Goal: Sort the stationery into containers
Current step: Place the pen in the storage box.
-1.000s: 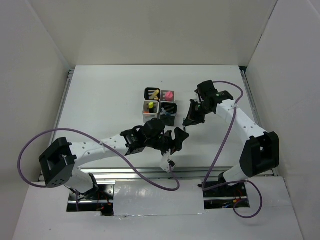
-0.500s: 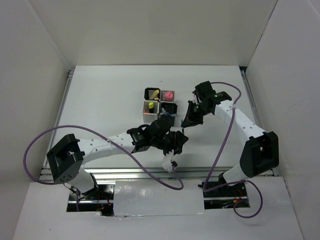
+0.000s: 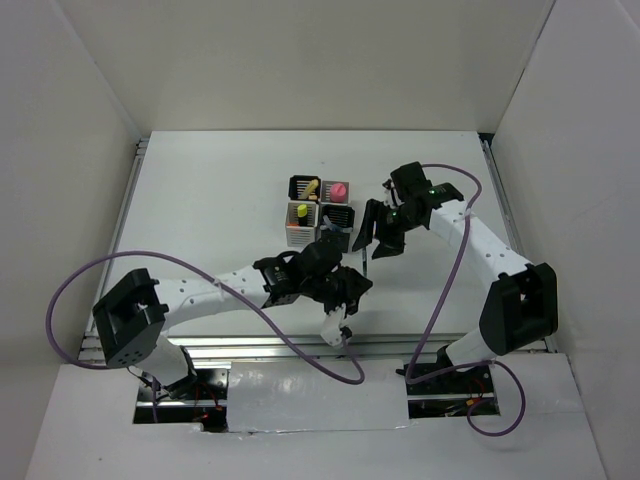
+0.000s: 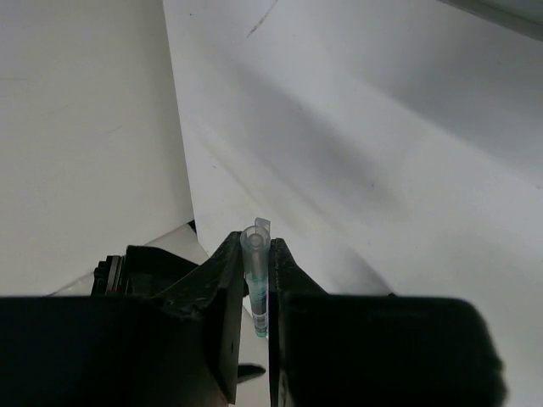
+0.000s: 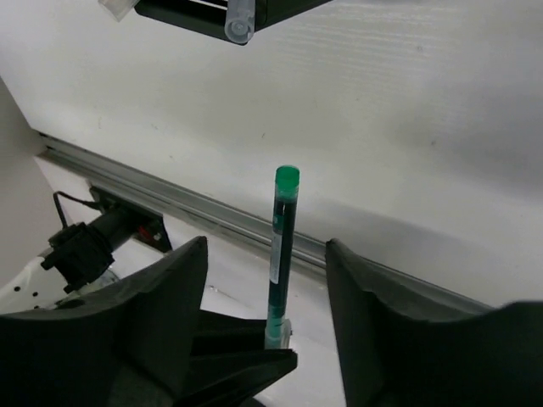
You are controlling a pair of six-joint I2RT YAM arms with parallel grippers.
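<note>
Pinching a thin teal clear-capped plastic pen (image 4: pixel 257 284) between left fingers (image 4: pixel 222 292); holding right fingers (image 5: pixel 161 297) wide apart either side of it.

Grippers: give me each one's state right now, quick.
Left gripper: shut on the thin green plastic pen.
Right gripper: open, fingers spread either side of that pen, not touching it.
</note>
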